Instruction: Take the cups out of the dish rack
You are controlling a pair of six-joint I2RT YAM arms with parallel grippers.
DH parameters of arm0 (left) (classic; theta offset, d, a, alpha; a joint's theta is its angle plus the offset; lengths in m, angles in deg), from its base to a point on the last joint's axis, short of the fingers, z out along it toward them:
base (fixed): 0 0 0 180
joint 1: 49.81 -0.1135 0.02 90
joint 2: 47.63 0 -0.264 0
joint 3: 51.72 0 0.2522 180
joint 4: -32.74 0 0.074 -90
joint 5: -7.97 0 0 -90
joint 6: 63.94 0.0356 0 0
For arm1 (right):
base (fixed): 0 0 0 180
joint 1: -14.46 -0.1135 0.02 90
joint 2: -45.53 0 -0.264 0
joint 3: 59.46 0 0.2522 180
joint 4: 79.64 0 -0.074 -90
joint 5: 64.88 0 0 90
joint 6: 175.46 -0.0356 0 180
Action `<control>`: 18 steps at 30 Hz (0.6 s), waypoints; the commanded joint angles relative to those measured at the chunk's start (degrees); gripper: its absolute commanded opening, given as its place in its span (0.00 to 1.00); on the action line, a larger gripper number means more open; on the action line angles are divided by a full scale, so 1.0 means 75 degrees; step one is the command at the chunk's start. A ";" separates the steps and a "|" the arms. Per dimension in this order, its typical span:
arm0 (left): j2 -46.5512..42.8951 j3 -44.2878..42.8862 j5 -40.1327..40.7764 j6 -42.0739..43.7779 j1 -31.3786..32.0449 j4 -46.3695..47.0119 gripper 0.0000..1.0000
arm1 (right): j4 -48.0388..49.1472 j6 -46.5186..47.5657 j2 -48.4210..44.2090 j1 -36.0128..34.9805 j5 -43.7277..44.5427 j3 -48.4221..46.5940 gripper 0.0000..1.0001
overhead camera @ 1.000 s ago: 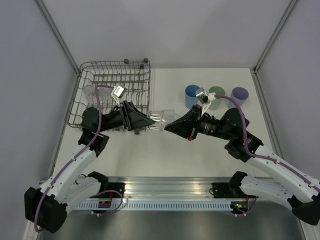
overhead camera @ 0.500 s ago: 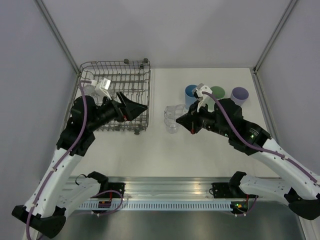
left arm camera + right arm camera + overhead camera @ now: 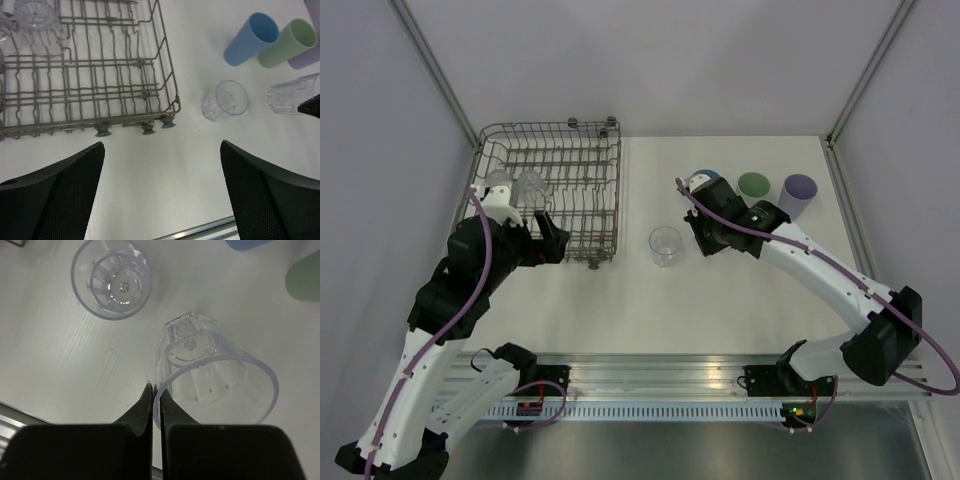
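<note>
The grey wire dish rack [image 3: 582, 170] stands at the back left with two clear cups [image 3: 514, 183] in its far left corner; they also show in the left wrist view [image 3: 37, 15]. My left gripper [image 3: 556, 240] is open and empty over the table by the rack's near edge [image 3: 162, 170]. My right gripper [image 3: 156, 390] is shut on the rim of a clear cup [image 3: 210, 370], held upright near the blue cup [image 3: 708, 178]. Another clear cup [image 3: 665, 245] stands alone on the table. The green cup [image 3: 754, 185] and purple cup [image 3: 799, 190] stand to the right.
The rack's dark feet [image 3: 141, 128] rest on the white table. A metal rail [image 3: 660, 372] runs along the near edge. Grey walls enclose the left, back and right sides.
Both grippers met at a clear cup mid-table. My left gripper has let go and drawn back to the rack. My right gripper has carried the cup right, toward the blue cup.
</note>
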 commanded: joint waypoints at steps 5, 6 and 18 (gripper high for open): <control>-0.0818 0.0923 0.1219 0.0586 0.0006 0.0143 1.00 | -0.0220 0.0525 0.1314 0.0351 0.0345 -0.0540 0.00; -0.0866 0.0981 0.1302 0.0562 0.0018 0.0178 1.00 | -0.0174 0.0560 0.1386 0.0386 0.0321 -0.0528 0.00; -0.0784 0.1509 0.1197 0.0304 0.0018 0.0424 0.99 | 0.0226 0.0807 0.2324 0.0515 -0.0312 -0.0610 0.00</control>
